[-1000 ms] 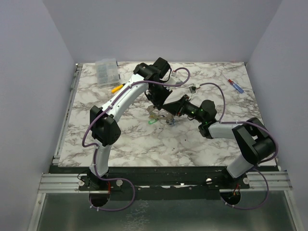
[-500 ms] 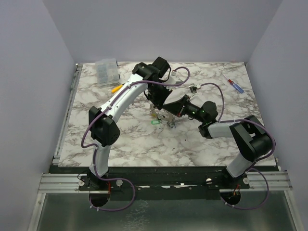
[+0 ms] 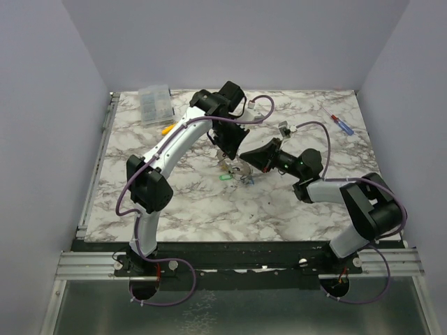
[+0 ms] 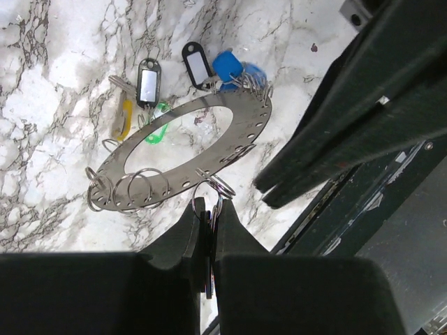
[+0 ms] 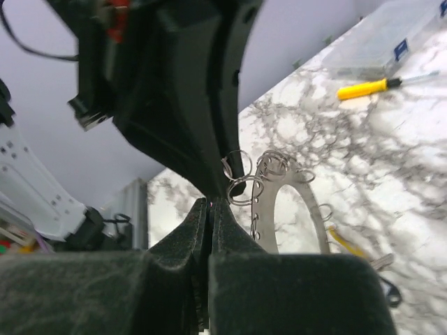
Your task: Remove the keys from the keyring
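Note:
The keyring is a flat grey ring with small holes, held tilted above the table; it also shows in the right wrist view. Keys hang from it: two black tags, a blue one, a yellow one and a green one. My left gripper is shut on a small split ring at the keyring's near rim. It stands over the ring in the top view. My right gripper is shut, its tips just beside the ring and next to the left fingers.
A yellow-handled screwdriver and a clear plastic box lie at the back left. A red-and-blue screwdriver lies at the back right. The right arm's cable loops over the table behind the grippers.
My right gripper has drawn back to the right and risen a little. The left gripper stays over the ring with little movement.

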Tool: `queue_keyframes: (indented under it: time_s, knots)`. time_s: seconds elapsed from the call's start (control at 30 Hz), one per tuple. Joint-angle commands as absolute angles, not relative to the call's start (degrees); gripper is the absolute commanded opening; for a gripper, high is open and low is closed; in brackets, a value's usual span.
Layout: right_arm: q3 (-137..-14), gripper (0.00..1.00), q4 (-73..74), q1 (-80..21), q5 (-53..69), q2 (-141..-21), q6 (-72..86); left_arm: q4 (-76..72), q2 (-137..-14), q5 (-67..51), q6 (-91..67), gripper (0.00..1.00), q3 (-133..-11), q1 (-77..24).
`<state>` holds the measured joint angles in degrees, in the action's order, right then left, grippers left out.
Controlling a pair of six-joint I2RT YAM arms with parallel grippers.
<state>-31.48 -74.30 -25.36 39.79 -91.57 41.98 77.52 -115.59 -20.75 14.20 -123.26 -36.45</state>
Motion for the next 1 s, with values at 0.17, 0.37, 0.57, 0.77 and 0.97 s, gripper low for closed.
queue_keyframes:
  time_s: [0.17, 0.37, 0.57, 0.77, 0.97]
  knots:
    - [-29.9, 0.01, -68.2, -25.2, 46.6, -84.8, 11.5, 77.7, -113.3, -23.4, 14.6, 0.00, -124.3, -35.9]
    - [-33.3, 0.15, -59.7, -25.1, 44.6, -84.0, 18.5, 77.9, -113.4, -23.7, 14.8, 0.00, -124.3, -35.9]
    - [-34.5, 0.37, -62.1, -25.1, 47.0, -85.5, 25.5, 77.8, -113.4, -24.3, 14.8, 0.00, -124.4, -35.9]
    - [-37.5, 0.44, -64.3, -25.0, 49.0, -89.7, 33.9, 78.0, -112.9, -24.8, 14.9, 0.00, -124.2, -35.9]
    - [-38.7, 0.44, -73.0, -24.9, 51.1, -94.7, 45.4, 78.0, -112.3, -25.2, 15.0, 0.00, -123.7, -35.9]
